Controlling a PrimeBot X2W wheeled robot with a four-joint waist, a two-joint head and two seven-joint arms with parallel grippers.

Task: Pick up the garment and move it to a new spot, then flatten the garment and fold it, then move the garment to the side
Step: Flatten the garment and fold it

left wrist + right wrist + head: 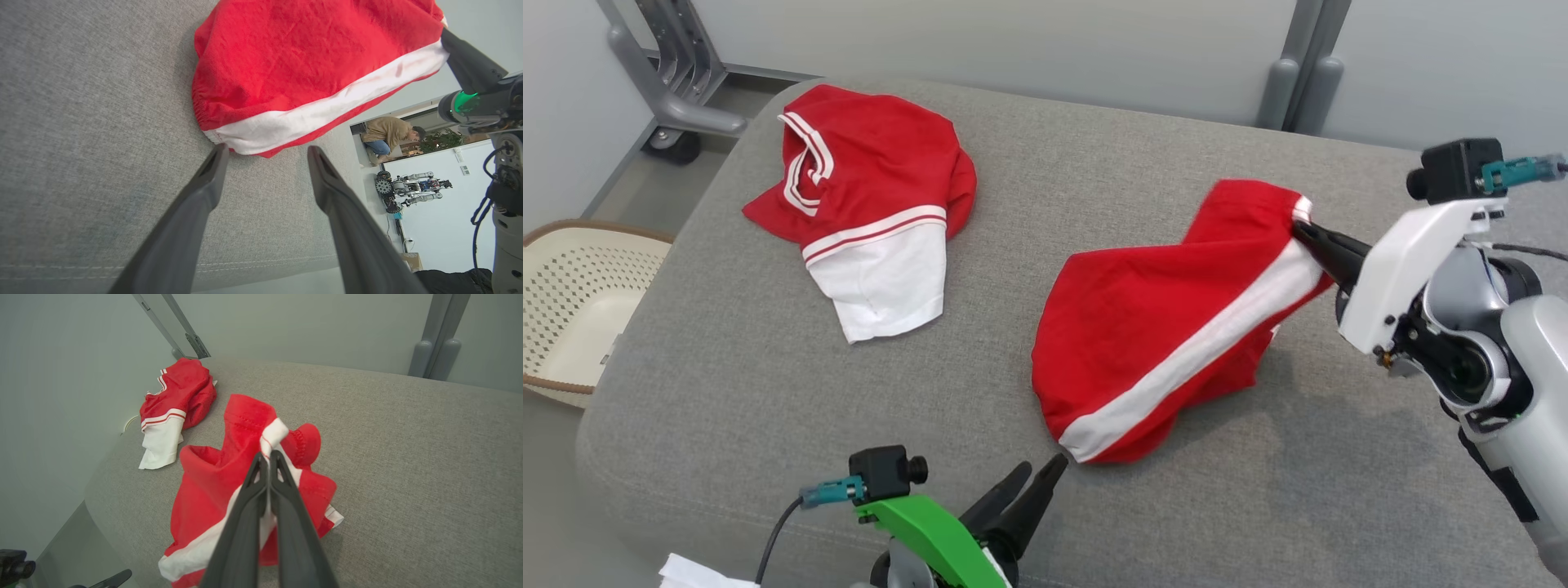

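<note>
I am judging the task is only beginning. The R hand (1303, 229) is pinching the white-striped edge of the garment (1168, 343), fingers pressed together, and holding that end lifted. The rest is lying crumpled on the grey cushion (768, 392), centre-right. Moving it to a new spot, flattening, folding and putting aside are all waiting. The L hand (1040, 467) is hovering spread, just beside the near hem, w/ nothing in it. A 2nd red-white jersey (866, 196) is lying far-left. The cream basket (556, 278) beside the cushion is showing nothing inside, as far as visible.
</note>
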